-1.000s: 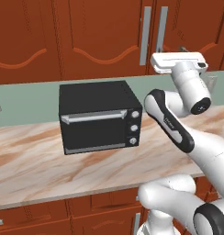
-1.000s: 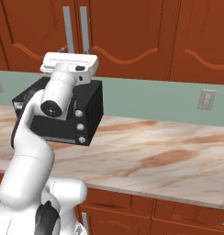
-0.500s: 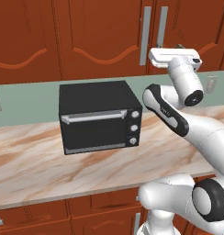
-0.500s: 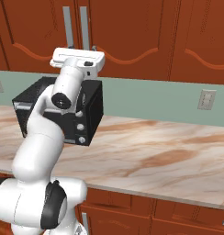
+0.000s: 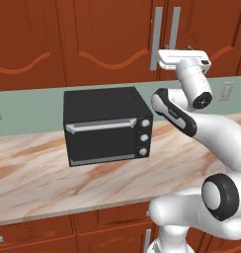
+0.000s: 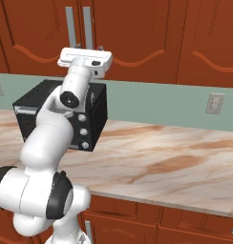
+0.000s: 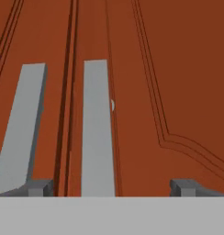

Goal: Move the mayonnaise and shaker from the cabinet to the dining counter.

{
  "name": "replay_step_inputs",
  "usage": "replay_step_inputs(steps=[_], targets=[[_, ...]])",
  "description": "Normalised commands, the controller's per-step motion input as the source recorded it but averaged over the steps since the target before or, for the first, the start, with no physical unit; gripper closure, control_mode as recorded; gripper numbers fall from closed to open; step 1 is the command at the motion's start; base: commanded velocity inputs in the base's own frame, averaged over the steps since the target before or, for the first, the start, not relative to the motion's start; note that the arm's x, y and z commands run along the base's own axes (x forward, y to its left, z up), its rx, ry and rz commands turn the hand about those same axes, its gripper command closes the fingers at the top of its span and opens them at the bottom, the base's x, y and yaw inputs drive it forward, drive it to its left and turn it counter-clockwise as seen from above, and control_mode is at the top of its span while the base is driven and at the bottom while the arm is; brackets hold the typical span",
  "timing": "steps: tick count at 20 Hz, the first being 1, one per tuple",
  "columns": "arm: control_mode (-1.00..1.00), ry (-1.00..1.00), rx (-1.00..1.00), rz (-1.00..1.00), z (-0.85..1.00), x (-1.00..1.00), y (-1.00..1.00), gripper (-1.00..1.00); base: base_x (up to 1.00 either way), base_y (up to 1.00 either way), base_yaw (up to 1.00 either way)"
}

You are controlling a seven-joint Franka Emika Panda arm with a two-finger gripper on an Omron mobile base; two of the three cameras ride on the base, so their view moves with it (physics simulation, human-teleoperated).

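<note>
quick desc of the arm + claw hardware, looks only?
Glossy white rounded arm with black bands at the joints and a black disc cap on the wrist. White, flat boxy hand. The claw has two small dark grey squared fingertips. No cables can be made out, just a small logo on the arm.

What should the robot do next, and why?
Probably push the open hand a little forward so its fingertips close around the right silver handle. The cabinet doors are shut, that handle sits between the fingertips, and the jar and shaker must be behind them.
</note>
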Motion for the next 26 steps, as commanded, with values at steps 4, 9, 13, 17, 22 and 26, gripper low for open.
replay_step_inputs(steps=[4, 9, 13, 17, 22, 26], targets=[[-1.0, 0.04, 0.0, 0.0, 0.0, 0.38, 0.0, -1.0, 0.0, 0.0, 0.0], [-1.0, 0.07, 0.0, 0.0, 0.0, 0.45, 0.0, -1.0, 0.0, 0.0, 0.0], [-1.0, 0.07, 0.0, -0.02, 0.0, 0.47, 0.0, -1.0, 0.0, 0.0, 0.0], [-1.0, 0.08, 0.0, -0.07, 0.0, 0.43, 0.0, 1.0, 0.0, 0.0, 0.0], [-1.0, 0.1, 0.02, -0.14, 0.06, 0.22, -0.34, 1.0, 0.0, 0.0, 0.0], [-1.0, 0.1, 0.04, -0.14, 0.06, 0.01, -0.71, 1.0, 0.0, 0.0, 0.0]])
